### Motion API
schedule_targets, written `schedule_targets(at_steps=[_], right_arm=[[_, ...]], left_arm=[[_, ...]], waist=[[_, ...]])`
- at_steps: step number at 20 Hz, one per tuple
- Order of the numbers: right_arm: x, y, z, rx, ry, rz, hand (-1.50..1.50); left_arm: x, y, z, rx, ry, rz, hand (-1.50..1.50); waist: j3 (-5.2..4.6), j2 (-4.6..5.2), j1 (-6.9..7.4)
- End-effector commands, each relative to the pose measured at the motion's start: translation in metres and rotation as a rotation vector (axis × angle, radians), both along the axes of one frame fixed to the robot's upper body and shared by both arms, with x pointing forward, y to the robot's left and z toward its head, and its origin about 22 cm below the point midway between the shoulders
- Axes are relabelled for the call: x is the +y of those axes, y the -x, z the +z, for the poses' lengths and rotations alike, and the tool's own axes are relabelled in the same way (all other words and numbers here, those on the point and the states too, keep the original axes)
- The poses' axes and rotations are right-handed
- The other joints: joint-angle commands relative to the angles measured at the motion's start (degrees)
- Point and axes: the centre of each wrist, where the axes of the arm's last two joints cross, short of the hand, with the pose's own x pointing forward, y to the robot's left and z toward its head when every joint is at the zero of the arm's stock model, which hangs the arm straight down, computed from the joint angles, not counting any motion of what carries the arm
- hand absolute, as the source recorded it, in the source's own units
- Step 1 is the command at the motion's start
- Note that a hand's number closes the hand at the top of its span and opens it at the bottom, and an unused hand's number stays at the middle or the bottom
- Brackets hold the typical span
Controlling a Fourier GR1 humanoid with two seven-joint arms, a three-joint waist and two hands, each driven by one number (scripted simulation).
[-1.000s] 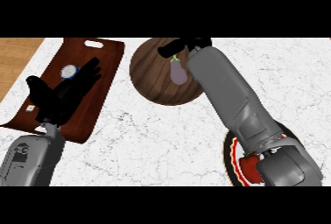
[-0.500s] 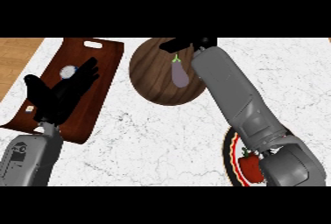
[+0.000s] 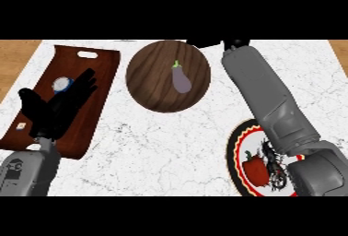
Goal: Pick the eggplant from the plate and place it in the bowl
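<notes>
White marble counter [image 3: 170, 152], wood strip at left edge. Eggplant [image 3: 181, 81] now lying in the brown wooden bowl [image 3: 146, 87], purple body with green stem pointing up-view, free of any hand. A second ago already in plain view in the bowl, the right hand at the far rim; so already released. Right hand [image 3: 219, 44] pulled back past the bowl's far rim at the top of view, mostly cut off, fingers not readable, nothing seen in it. Left hand [image 3: 58, 108] resting open, fingers up, over the dark wooden board [image 3: 102, 62], holding nothing, unchanged. Red-rimmed plate [image 3: 236, 152] at lower right, partly under the right forearm, no eggplant on it. Judged: placement done, only arm retreat left.
</notes>
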Motion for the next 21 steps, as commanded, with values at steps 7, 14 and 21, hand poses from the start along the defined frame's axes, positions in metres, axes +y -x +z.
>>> schedule_targets(at_steps=[7, 14, 21], right_arm=[[-0.026, 0.013, -0.014, -0.108, 0.053, 0.245, -1.5], [-0.045, 0.043, -0.027, -0.177, -0.132, 0.479, -1.5], [-0.068, 0.105, -0.053, -0.192, -0.196, 0.59, 1.5]], left_arm=[[0.028, 0.014, -0.012, 0.048, 0.006, 0.104, 0.0], [0.033, 0.023, -0.02, 0.058, -0.005, 0.137, 0.0], [0.047, 0.029, -0.015, 0.069, 0.004, 0.157, 0.0]], waist=[[-0.01, -2.4, -5.69], [0.02, -3.11, -8.1], [-0.03, -3.17, -8.84]])
